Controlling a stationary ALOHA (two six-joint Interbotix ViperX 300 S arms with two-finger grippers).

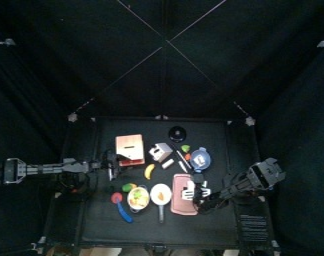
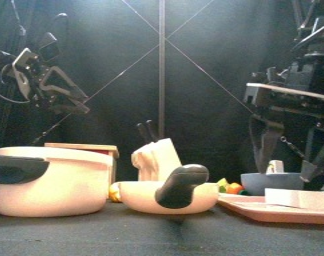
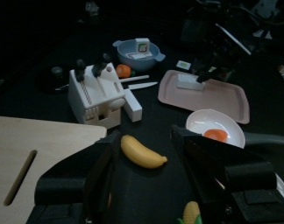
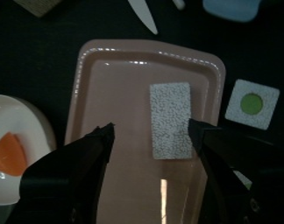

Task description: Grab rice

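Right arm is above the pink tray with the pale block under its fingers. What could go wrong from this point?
1. The right gripper stands open over the rice block, which lies flat on the pink tray; the fingers may scrape the tray floor or push the block along instead of lifting it.
2. The white bowl sits close beside the tray and could get nudged.

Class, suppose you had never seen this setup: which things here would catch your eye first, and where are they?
The pink tray with a pale speckled block lying in it stands out, directly beneath the open right gripper. Next, the yellow banana on the black table, ahead of the open left gripper.
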